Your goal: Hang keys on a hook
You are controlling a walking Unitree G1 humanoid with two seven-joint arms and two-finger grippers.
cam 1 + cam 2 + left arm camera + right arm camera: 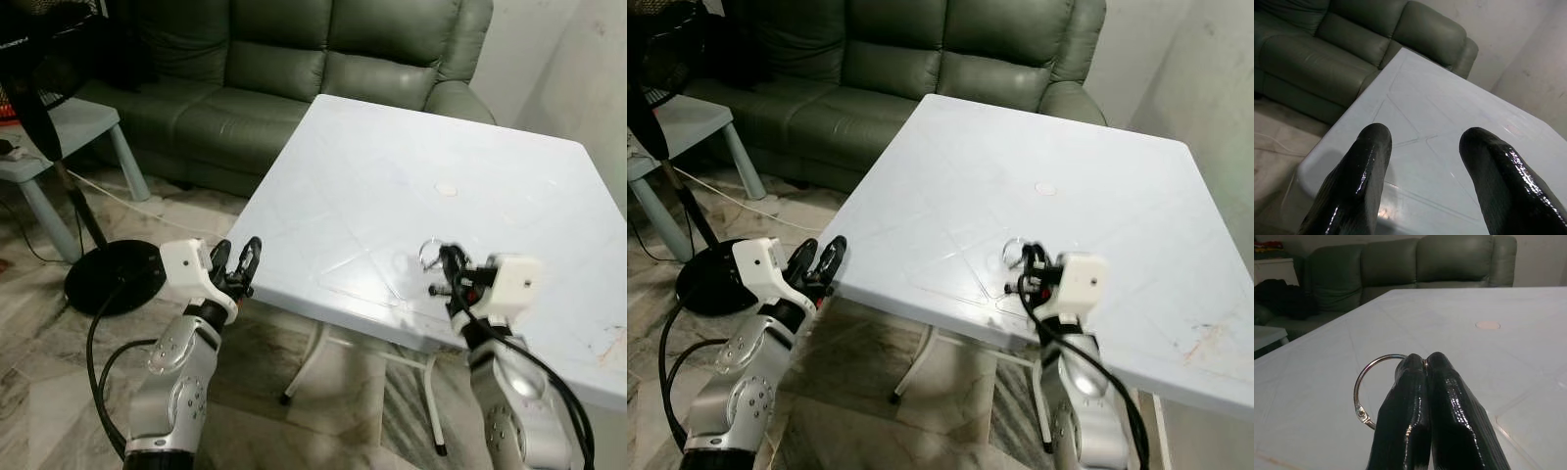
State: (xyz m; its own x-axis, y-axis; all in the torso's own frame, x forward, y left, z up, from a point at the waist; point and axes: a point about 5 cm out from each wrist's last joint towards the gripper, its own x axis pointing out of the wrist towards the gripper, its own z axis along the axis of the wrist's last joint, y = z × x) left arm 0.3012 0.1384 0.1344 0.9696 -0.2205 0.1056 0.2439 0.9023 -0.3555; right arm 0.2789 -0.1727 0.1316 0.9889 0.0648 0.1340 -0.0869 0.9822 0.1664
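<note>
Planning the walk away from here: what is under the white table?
Under the white table, white legs stand on marbled floor tiles. The tabletop covers the rest. The right gripper, above it, pinches a metal key ring.

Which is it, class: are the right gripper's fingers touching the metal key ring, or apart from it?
Touching. In the right wrist view the right gripper has its two fingers pressed together on the key ring, whose wire runs between their tips.

Home living room: green sofa [294, 69], plastic table [441, 196].
</note>
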